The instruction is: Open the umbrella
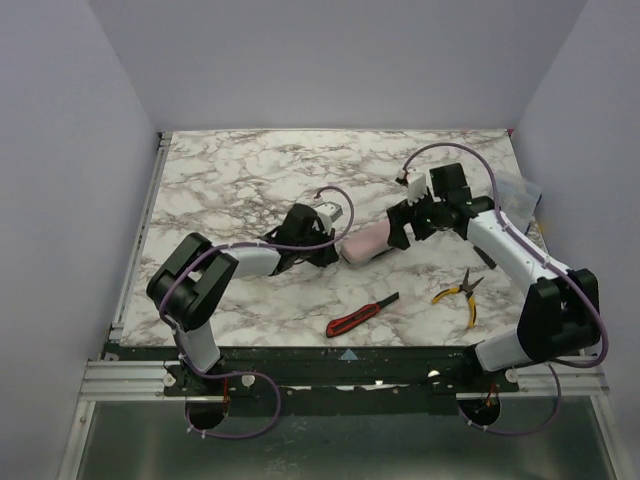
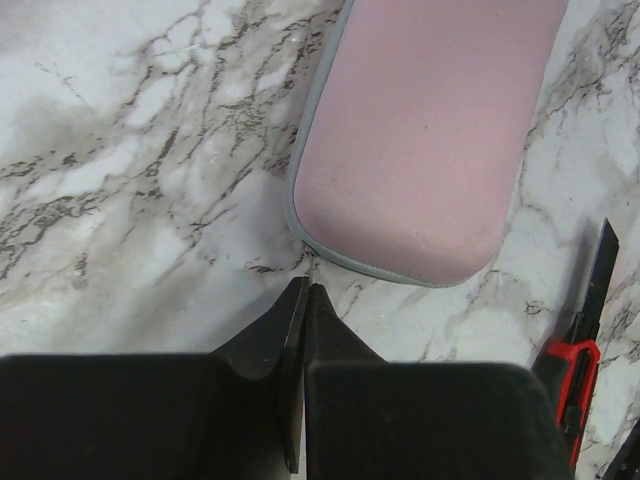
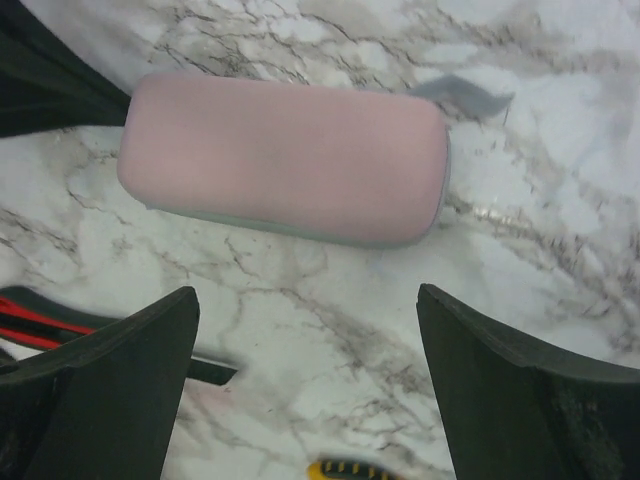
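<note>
Nearest the arm bases, a red-and-black utility knife (image 1: 361,316) and yellow-handled pliers (image 1: 460,296) lie on the marble tabletop (image 1: 230,170), apart from the work.

Just beyond them, about mid-tabletop, lies the umbrella (image 1: 366,243). It is folded into a smooth pink bundle with grey edging, and the left arm holds it by its zip pull. Its long axis runs roughly left to right, with the right end slanting a little farther from the bases.

The left arm (image 1: 250,262) comes in at the left end. Its jaws are clenched tight on a small zip pull, and the tips point along that axis, just beside the rounded end. Whether they touch the grey edge I cannot tell.

The right arm (image 1: 505,245) stands off the opposite end, its jaws released, spread wide and empty. In its wrist view the umbrella lies crosswise ahead of the fingertips and apart from them, and its length looks greater than the gap between them. A small grey tab (image 3: 462,95) pokes out by one far corner.

By my judgement the left arm is the nearer but shut on the pull. The right would need its wrist turned to close across the narrow width.
</note>
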